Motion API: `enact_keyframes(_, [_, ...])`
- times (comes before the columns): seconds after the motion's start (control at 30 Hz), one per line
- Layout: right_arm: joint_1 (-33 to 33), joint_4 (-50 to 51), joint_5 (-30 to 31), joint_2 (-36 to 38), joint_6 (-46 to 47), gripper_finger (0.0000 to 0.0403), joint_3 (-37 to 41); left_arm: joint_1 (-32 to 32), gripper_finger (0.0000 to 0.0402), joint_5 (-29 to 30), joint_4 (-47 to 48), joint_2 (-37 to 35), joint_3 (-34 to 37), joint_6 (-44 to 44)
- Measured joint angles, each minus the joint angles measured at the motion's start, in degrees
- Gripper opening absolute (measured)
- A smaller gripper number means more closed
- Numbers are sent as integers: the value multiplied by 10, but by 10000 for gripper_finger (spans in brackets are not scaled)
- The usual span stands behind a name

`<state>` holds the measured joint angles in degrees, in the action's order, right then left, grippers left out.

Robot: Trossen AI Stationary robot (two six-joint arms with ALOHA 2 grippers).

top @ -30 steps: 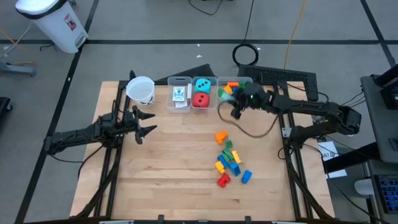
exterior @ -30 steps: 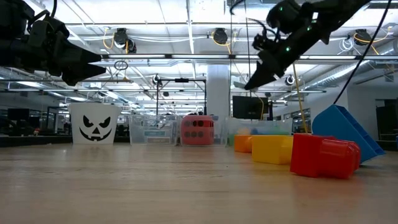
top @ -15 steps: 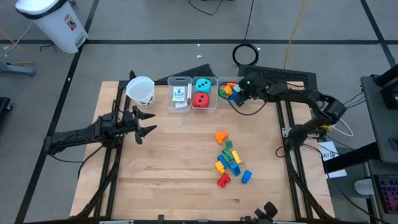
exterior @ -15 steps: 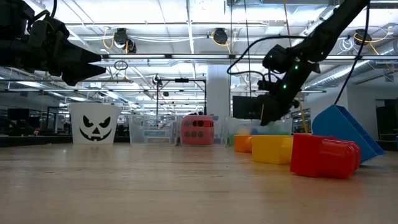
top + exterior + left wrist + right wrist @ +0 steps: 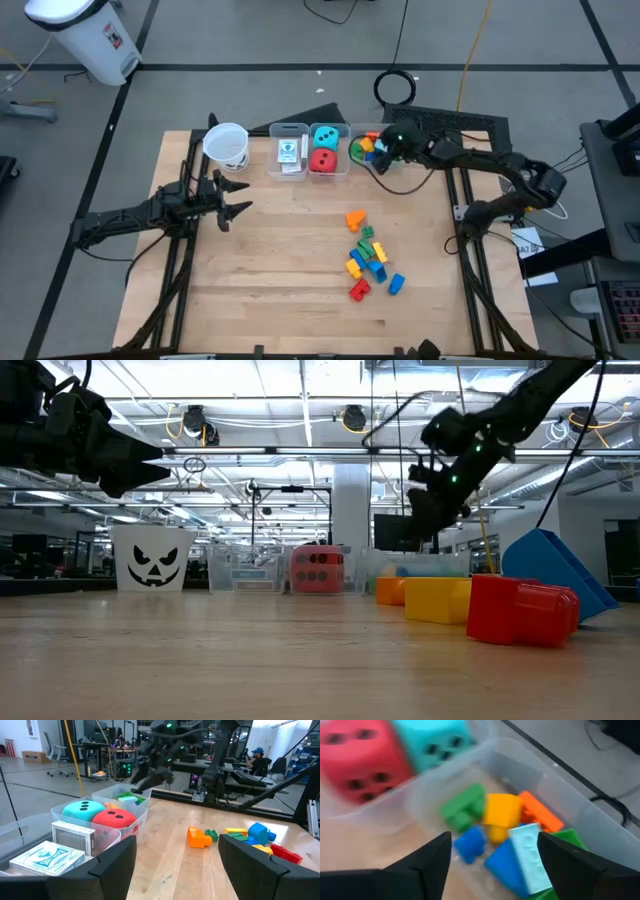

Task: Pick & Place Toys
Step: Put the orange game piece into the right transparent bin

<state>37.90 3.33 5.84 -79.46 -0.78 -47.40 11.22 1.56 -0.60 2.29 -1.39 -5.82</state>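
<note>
A pale wooden table (image 5: 280, 270) stands on a grey workshop floor. The right gripper (image 5: 383, 152) reaches over the clear bin (image 5: 560, 795) of bricks (image 5: 506, 815), fingers apart, apparently holding nothing. More loose bricks (image 5: 368, 260) lie mid-table. The left gripper (image 5: 232, 195) waits open near the paper cup (image 5: 227, 146).

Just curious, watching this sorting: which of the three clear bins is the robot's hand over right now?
The bin holding small bricks, at the row's end farthest from the paper cup. The right hand hangs open above it; the others hold dice and card packs.
</note>
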Motion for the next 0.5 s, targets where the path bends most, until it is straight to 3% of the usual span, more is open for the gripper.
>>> enact_keyframes(0.3, [-181, 147, -1, 134, 35, 281, 0, 0, 287, 0, 0, 0, 0, 0])
enact_keyframes(0.5, [-310, 168, -1, 125, 43, 279, 0, 0, 287, 0, 0, 0, 0, 0])
